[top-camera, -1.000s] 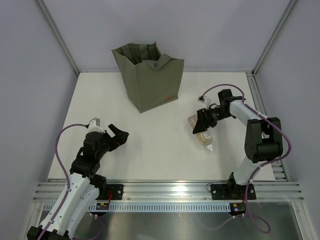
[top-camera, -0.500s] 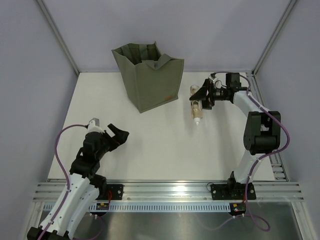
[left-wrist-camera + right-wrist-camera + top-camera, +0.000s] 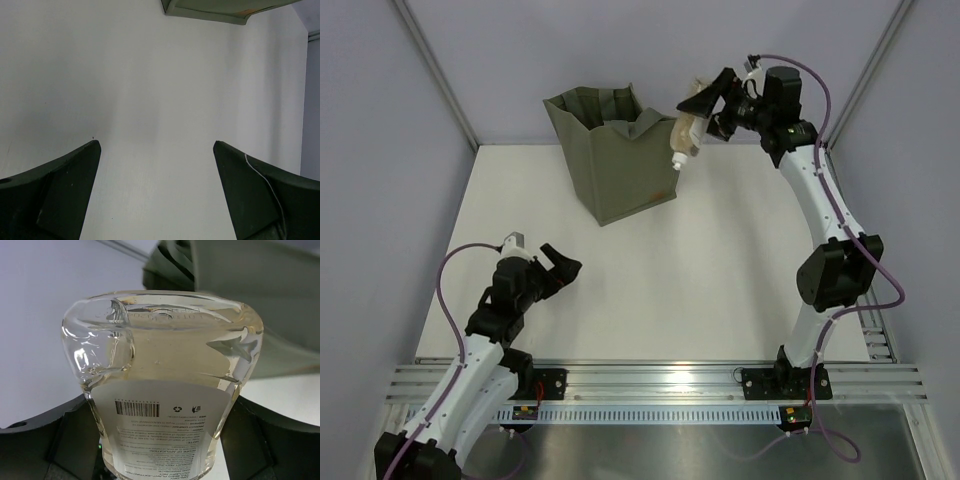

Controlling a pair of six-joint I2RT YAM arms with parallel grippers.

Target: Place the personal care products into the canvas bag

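Right arm: raised high over the far side of the desk (image 3: 740,260). The right gripper (image 3: 708,104) is clamped on a clear amber-liquid bottle (image 3: 684,132). The bottle is held tilted, white cap lowermost, in the air beside the upper right corner of the canvas bag (image 3: 610,165). Whether it is over the opening cannot be told.

Right wrist view: the bottle is seen base-on, its white barcode label turned to the camera, and is pinched between dark fingers (image 3: 50,440) on either side. Olive bag fabric is seen behind it.

Bag: stood upright at the far centre of the desk, top open, with a small orange mark low on its right face.

Left gripper (image 3: 556,268): held low over the near left of the desk, jaws spread wide with only bare desk seen between them. The bag's bottom edge is seen well ahead.
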